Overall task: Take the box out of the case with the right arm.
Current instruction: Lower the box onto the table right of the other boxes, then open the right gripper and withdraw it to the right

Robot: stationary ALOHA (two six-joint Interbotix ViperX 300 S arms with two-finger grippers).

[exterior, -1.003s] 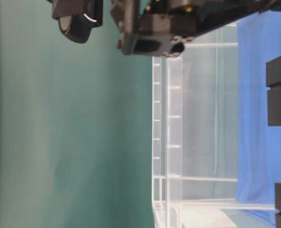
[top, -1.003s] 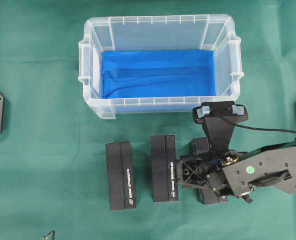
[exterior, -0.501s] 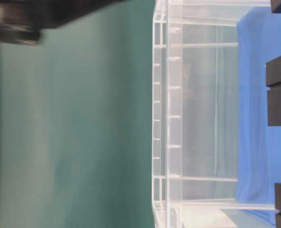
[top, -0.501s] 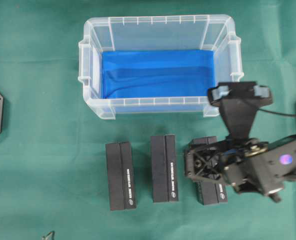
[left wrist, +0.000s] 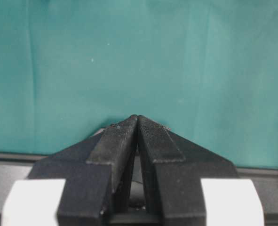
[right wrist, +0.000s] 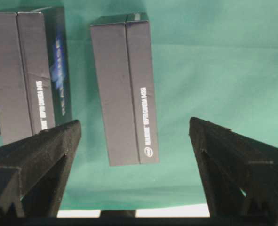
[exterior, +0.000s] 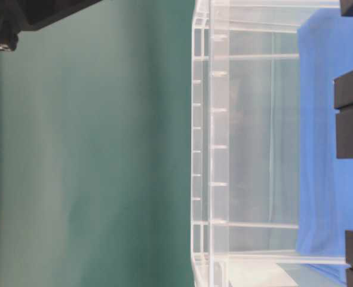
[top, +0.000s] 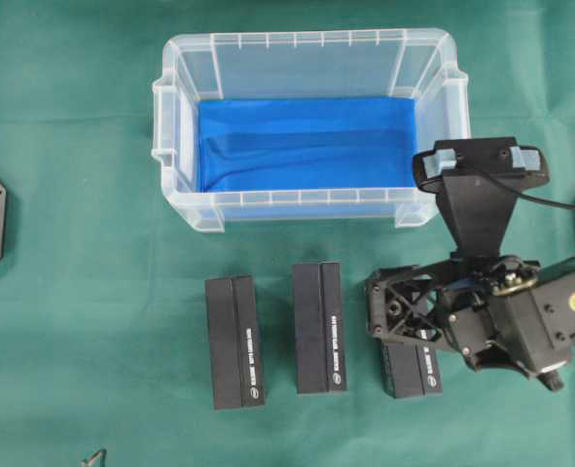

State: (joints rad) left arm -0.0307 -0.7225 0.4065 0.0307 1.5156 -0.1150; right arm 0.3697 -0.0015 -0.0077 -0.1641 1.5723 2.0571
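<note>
Green cloth table (top: 63, 321). Case (top: 306, 209) toward far edge, blue floor bare. Three black boxes in row before it: left box (top: 234, 341), middle box (top: 319, 327), right box (top: 411, 365). Right gripper (top: 389, 311) above right box, fingers spread, holding nothing. Left gripper (left wrist: 137, 123) fingers pressed together. Removal looks complete; only retreat left.

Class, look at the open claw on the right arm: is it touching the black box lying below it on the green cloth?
Apart. In the right wrist view the right claw stands wide open, green cloth showing between each finger and the black box.
</note>
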